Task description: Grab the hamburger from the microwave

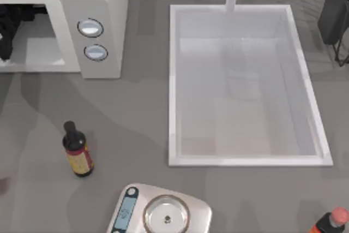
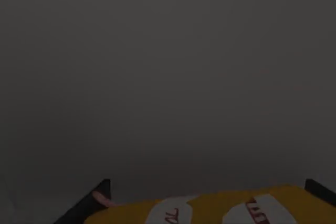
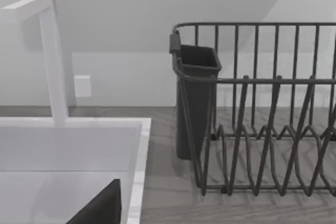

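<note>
Left end effector (image 1: 6, 31) is inside the microwave (image 1: 103, 4) cavity at the tabletop's (image 1: 136, 107) far left; finger state cannot be told. Left wrist view is dark. Right arm (image 1: 334, 9) is parked short of the sink's (image 1: 172, 80) far right corner, facing the dish rack (image 3: 262, 108). Sink basin holds nothing. Dark bottle (image 1: 76, 151) stands upright near the microwave's front, apart from the scale (image 1: 163, 211).
</note>
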Available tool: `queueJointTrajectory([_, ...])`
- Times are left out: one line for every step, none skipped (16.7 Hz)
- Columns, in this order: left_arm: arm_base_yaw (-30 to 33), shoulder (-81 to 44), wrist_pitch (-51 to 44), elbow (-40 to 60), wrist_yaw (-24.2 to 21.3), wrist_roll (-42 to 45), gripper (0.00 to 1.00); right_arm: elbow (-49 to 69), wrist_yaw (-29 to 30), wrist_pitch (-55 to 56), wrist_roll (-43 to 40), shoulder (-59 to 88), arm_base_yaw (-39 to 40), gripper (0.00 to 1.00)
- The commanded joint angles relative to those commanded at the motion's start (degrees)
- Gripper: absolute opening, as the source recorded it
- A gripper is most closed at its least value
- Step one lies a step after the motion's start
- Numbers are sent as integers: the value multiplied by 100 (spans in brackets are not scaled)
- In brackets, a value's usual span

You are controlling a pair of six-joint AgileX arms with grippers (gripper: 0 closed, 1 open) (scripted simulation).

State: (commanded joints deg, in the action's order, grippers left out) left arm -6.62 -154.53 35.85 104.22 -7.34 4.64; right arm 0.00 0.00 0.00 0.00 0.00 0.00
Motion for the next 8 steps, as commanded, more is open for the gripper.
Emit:
queueJointTrajectory([52, 62, -19, -65, 47, -21, 0, 0, 0, 0, 0, 0, 0, 100])
queueJointTrajectory([148, 180, -52, -183, 135, -59, 0, 0, 0, 0, 0, 0, 0, 100])
queueJointTrajectory([289, 363, -103, -360, 266, -116, 0, 0, 0, 0, 0, 0, 0, 100])
queueJointTrajectory([464, 599, -165, -584, 428, -186, 0, 0, 0, 0, 0, 0, 0, 100])
queueJointTrajectory([670, 888, -238, -851, 618, -269, 0, 0, 0, 0, 0, 0, 0, 100])
queueJointTrajectory([907, 1237, -321, -1163, 836, -364, 0, 0, 0, 0, 0, 0, 0, 100])
queueJointTrajectory([1164, 1631, -412, -1506, 1072, -466, 0, 0, 0, 0, 0, 0, 0, 100])
queueJointTrajectory([1436, 2061, -509, -1874, 1323, -576, 0, 0, 0, 0, 0, 0, 0, 100])
